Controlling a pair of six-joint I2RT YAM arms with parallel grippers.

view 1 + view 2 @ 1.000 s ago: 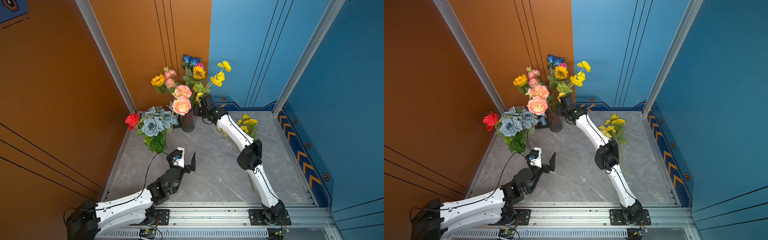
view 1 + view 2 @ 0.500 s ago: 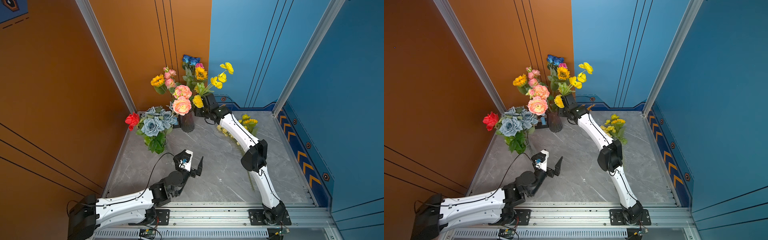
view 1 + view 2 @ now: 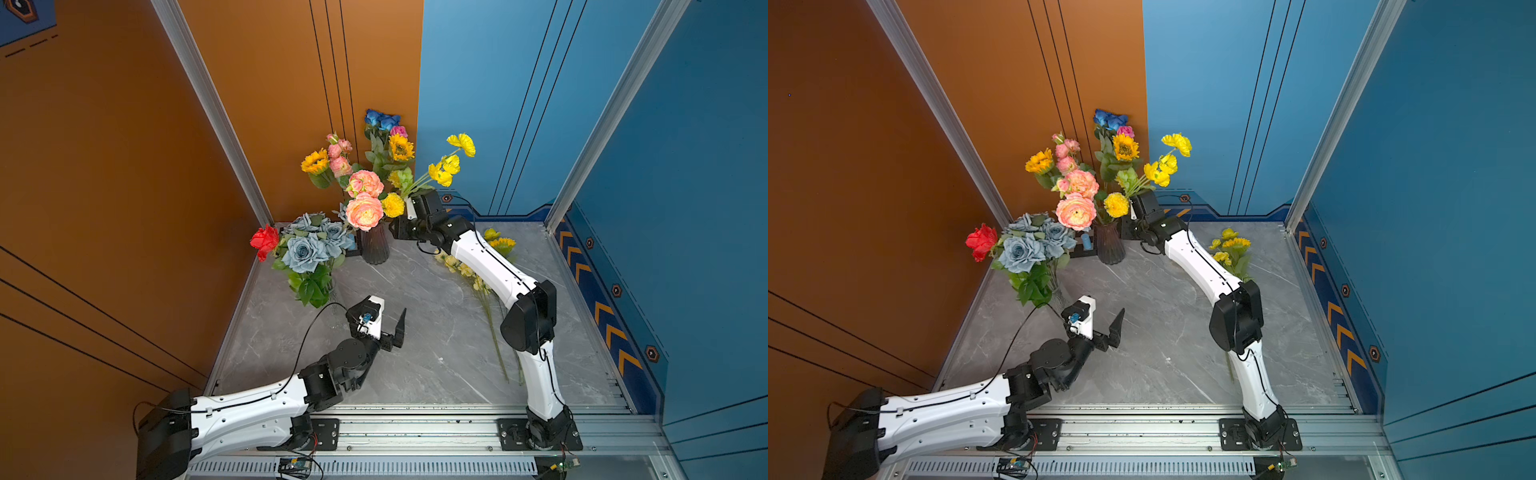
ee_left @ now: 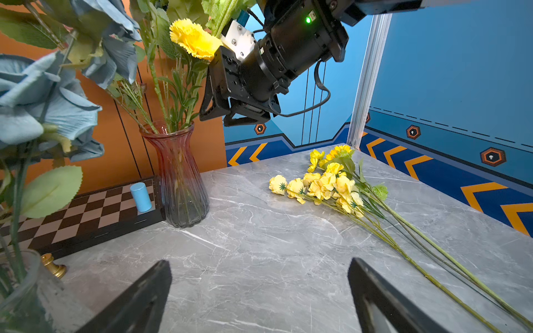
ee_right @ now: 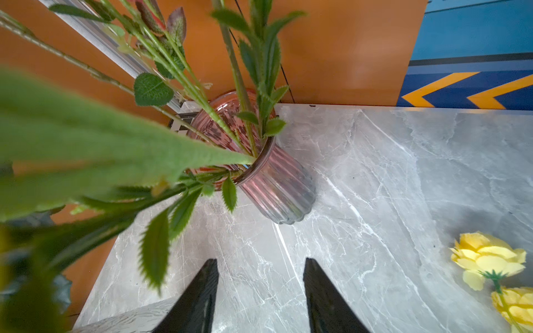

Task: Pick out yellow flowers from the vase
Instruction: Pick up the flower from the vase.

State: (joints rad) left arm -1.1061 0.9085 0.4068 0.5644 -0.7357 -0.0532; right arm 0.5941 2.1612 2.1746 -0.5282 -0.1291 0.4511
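Fingers: left fingers (image 4: pixel 138 299) spread wide, empty, over counter (image 4: pixel 259 245); right fingers (image 5: pixel 199 294) parted, empty, beside vase (image 5: pixel 277 184). Some yellow flowers (image 4: pixel 194 37) stand in vase; others lie loose on counter, well apart.

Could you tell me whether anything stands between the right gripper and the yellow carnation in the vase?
Nothing visible does: the open right gripper hangs beside the stem of the yellow carnation, above the vase, with only thin leaves nearby.
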